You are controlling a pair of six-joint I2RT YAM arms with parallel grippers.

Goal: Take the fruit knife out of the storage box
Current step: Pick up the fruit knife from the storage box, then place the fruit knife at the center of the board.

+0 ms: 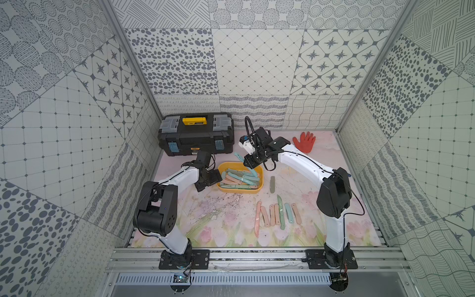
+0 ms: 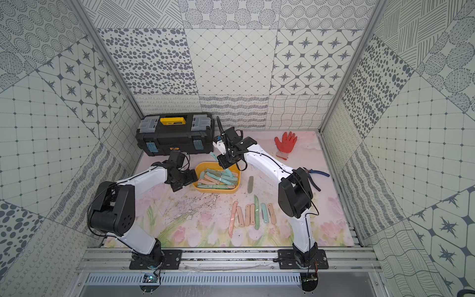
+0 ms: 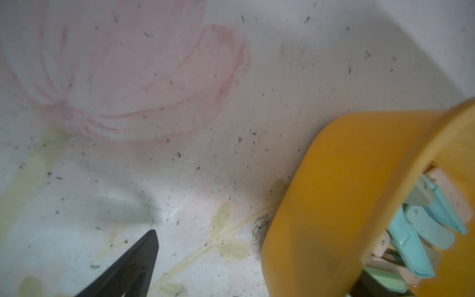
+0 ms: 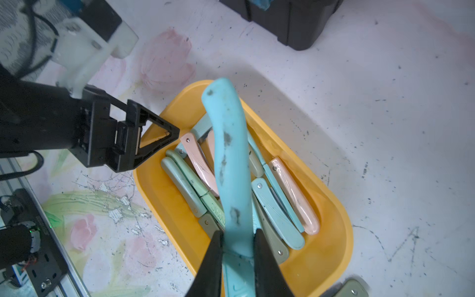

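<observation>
One fruit knife (image 4: 231, 164) tight in right pincer (image 4: 238, 234) above storage box (image 4: 331, 257); left pincer (image 1: 211, 179) agape

I count seven fruit knives (image 1: 277, 214) in a row at lower centre, one grey knife (image 1: 272, 184) above them, and one blue knife (image 4: 231, 159) in my right gripper (image 4: 239, 232). The heap in the one storage box (image 1: 241, 190) is too tangled to count. There is one toolbox (image 1: 196, 140), one glove (image 1: 304, 141) and one pair of pliers (image 2: 317, 172).

The left claw (image 1: 209, 182) and toolbox (image 1: 196, 138) hem the storage box (image 1: 239, 191); rightward lies open.
</observation>
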